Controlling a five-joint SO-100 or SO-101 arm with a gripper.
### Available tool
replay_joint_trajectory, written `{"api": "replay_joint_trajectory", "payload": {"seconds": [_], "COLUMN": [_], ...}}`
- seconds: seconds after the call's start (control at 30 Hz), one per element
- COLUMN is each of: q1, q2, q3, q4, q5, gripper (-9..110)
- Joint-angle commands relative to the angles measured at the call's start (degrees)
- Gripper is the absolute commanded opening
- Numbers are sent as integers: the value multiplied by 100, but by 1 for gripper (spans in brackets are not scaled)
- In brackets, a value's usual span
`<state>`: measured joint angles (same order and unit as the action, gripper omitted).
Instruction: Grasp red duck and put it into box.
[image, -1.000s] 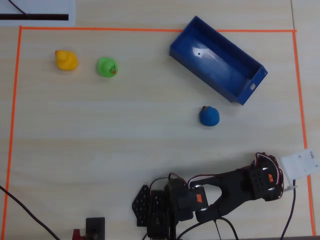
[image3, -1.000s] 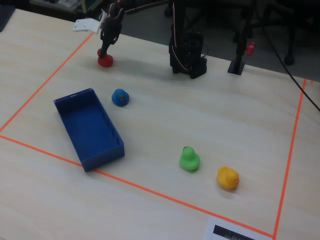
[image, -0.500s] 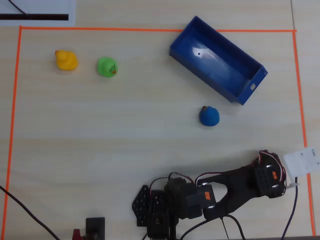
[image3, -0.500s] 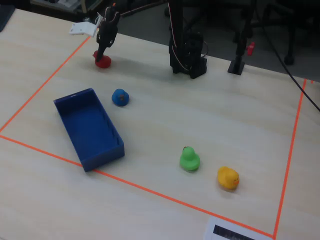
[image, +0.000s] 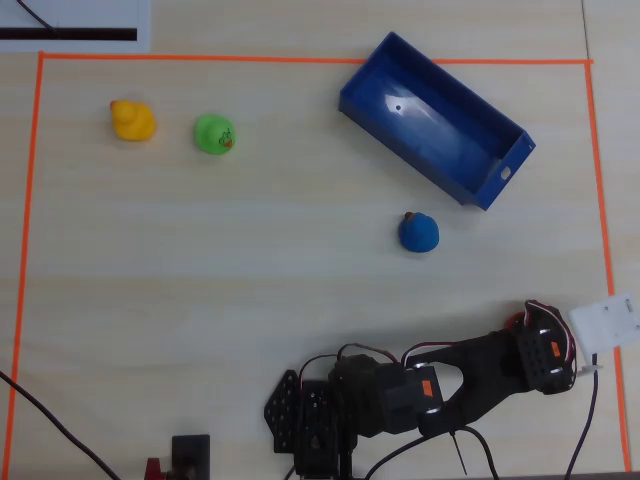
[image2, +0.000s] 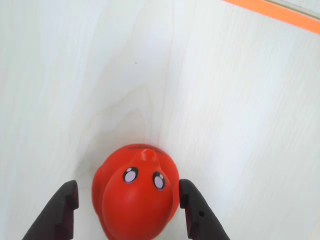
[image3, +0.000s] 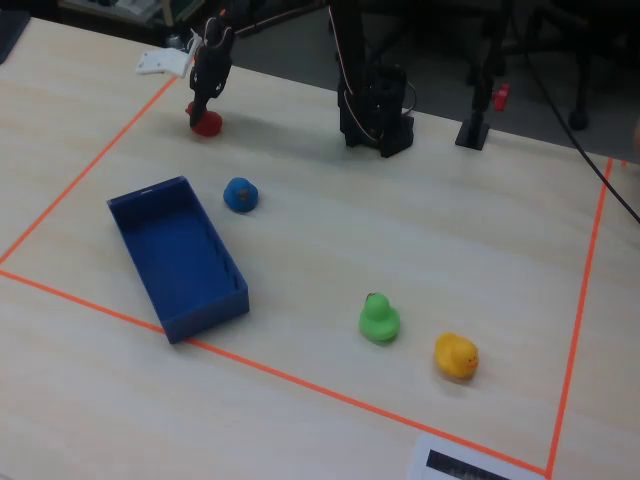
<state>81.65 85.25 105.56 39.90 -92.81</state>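
So the black arm is stretched out low from its base toward the lower right of the overhead view, wrist end tipped down at the pale wooden bench (image3: 420, 210). In the fixed view that puts the gripper (image3: 203, 110) at the upper left, right over the small solid-red rubber duck (image3: 207, 122).

The wrist view is the good one: the two black fingers (image2: 62, 207) sit on either side of the red duck (image2: 136, 195) with thin gaps showing, so they're spread apart around it and not clamped yet. The duck stands upright on the bench at the bottom middle of that frame, rounded body, smaller head, two little white eyes facing the camera.

From overhead only a sliver of red peeks out beside the wrist. The dark-blue rectangular plastic box (image: 500, 175) lies well apart from it, upper right of the overhead view, angled, hole in its short end.
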Motion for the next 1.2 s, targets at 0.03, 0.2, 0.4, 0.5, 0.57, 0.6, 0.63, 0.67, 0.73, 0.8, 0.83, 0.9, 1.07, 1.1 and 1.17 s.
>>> {"api": "replay_joint_trajectory", "payload": {"seconds": [0.03, 0.2, 0.4, 0.5, 0.57, 0.6, 0.63, 0.67, 0.73, 0.8, 0.83, 0.9, 1.07, 1.1, 1.17], "q1": [44, -26, -26, -53, -105, -149, -202, -264, -475, -782, -967, -1371, -2338, -2522, -2874], "q2": [-9, -88, -88, -26, 70, 132, 202, 299, 536, 844, 1011, 1318, 1802, 1837, 1819], "q3": [-299, -299, -299, -308, -387, -466, -563, -703, -1020, -1301, -1424, -1652, -2118, -2180, -2312], "q4": [-149, -123, -105, -149, -220, -220, -158, 9, 580, 1195, 1468, 1986, 2909, 2988, 3023], "q5": [-114, -316, -343, -290, -44, 158, 343, 492, 773, 1046, 1151, 1380, 1661, 1670, 1670], "gripper": [19, 0, 0, 0, 0, 0, 0, 0, 0, 0, 0, 0, 0, 0, 0]}}
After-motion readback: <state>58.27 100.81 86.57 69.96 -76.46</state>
